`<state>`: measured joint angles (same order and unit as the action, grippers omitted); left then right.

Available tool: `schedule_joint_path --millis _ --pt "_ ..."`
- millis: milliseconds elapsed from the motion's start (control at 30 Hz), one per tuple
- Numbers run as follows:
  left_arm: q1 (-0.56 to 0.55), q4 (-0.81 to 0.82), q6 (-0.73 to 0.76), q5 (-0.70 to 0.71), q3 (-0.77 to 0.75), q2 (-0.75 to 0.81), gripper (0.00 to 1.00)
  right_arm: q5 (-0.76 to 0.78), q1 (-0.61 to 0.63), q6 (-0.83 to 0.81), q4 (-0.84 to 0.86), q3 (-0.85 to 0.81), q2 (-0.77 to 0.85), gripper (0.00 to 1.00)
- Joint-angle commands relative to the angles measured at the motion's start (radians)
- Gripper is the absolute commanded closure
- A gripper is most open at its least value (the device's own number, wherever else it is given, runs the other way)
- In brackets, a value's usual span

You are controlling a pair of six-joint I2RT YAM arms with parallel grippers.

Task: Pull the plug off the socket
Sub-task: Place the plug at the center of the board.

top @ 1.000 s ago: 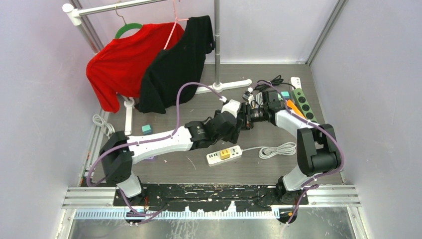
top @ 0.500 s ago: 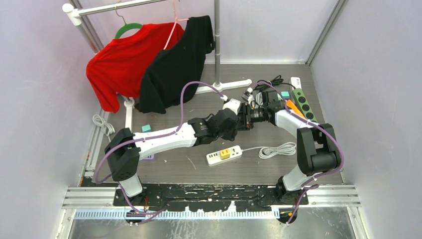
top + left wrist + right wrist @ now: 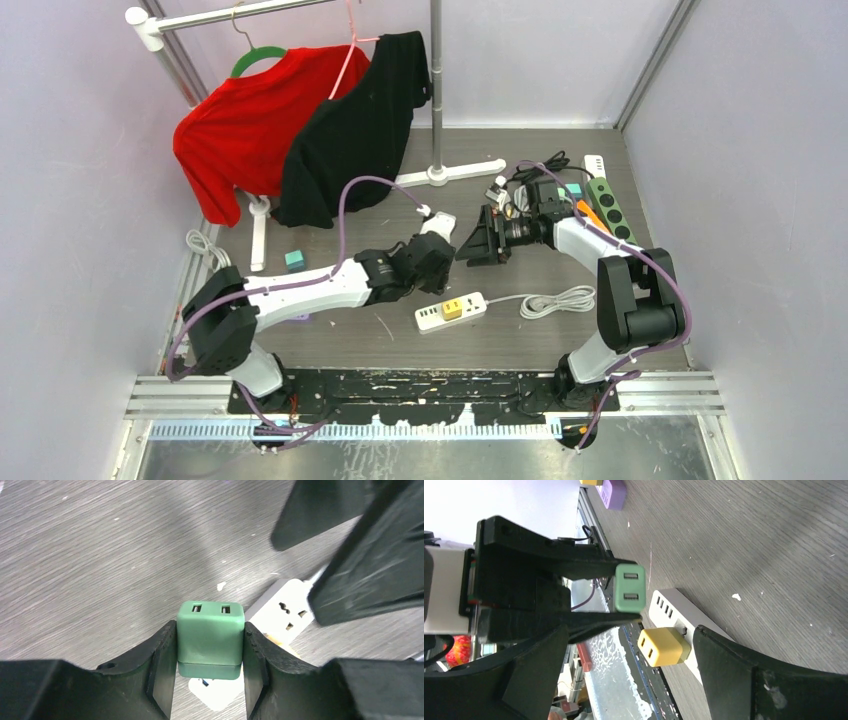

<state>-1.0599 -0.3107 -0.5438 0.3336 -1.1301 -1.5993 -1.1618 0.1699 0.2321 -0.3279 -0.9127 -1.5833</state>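
holds the green plug [image 3: 210,630] aloft above the white power strip [image 3: 669,610], pinched between narrowed fingers of the left gripper [image 3: 210,650]. now spreads the right gripper [image 3: 478,243] wide, shut a moment ago: handover done, so unplugged, seemingly. smooth matte rounded cube, two slots; leaves a glossy yellow plug [image 3: 663,646] seated in that strip.

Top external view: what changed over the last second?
The left end effector, now clamped on the green plug, drew back to the left, away from the right end effector, whose jaws have opened wide. The white power strip with its yellow plug stayed put.
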Motion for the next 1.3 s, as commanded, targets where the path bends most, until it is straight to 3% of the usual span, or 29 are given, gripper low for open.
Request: schedule_joint_path --millis 0,200,500,967,1267 --pt "0.016 -0.028 -0.020 0.118 0.043 0.111 1.00 -0.018 -0.011 -0.047 -0.015 -0.038 0.025 0.00" --pt "0.044 -0.161 -0.095 0.375 0.155 0.193 1.00 -0.014 -0.016 -0.043 -0.015 -0.040 0.022 0.00" --pt "0.212 -0.286 -0.281 0.426 0.254 0.236 1.00 -0.010 -0.023 -0.041 -0.013 -0.037 0.019 0.00" --pt "0.507 -0.267 -0.361 0.315 0.317 0.251 0.98 -0.011 -0.024 -0.037 -0.012 -0.037 0.022 0.00" --pt "0.620 -0.260 -0.341 0.247 0.307 0.195 0.95 -0.015 -0.026 -0.038 -0.012 -0.036 0.025 0.00"
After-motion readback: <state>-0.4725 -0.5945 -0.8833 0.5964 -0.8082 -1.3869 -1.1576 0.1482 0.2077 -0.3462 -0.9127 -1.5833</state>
